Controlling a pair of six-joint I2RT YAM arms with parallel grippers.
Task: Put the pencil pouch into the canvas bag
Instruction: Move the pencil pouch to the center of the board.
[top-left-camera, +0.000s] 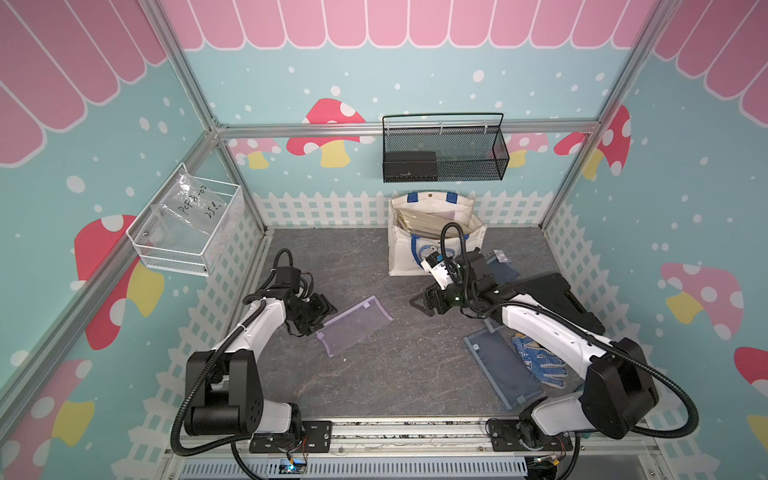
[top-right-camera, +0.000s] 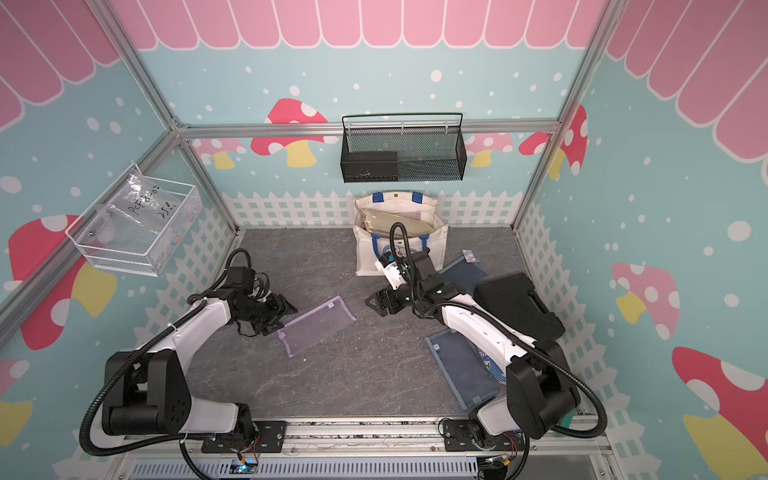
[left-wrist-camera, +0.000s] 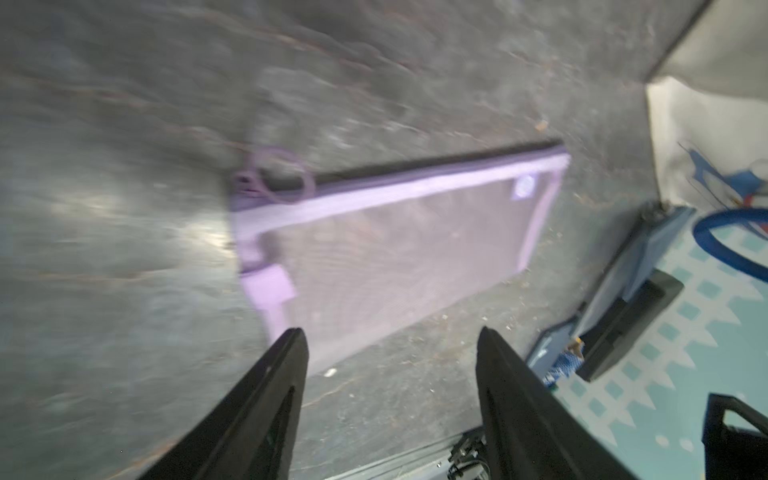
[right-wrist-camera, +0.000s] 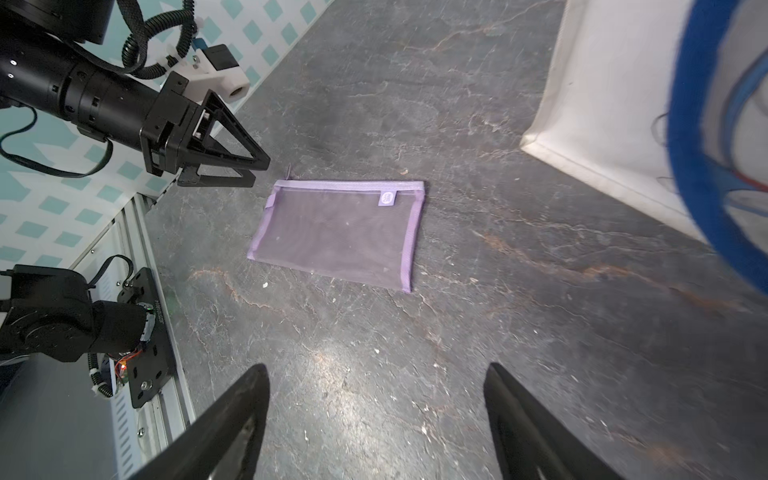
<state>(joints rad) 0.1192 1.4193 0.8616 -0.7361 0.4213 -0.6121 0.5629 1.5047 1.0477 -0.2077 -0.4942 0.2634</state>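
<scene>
Purple mesh pencil pouch lies flat on the grey bench, free of both arms, long axis running from about 8 o'clock to 2 o'clock in both top views, zip edge on the far side. Left gripper sits just beside the pouch's 8 o'clock short end, jaws spread and empty; in the left wrist view the fingertips frame the near corner, blurred. Right gripper hangs near the 2 o'clock end but clearly apart, jaws spread, nothing between them. Left arm is nearer; likely it takes the pick. Canvas bag stands upright at 12 o'clock, mouth open, already holding flat tan items. Black wire basket on the back wall holds a dark box. White wire basket at 10 o'clock holds a clear plastic bag.
</scene>
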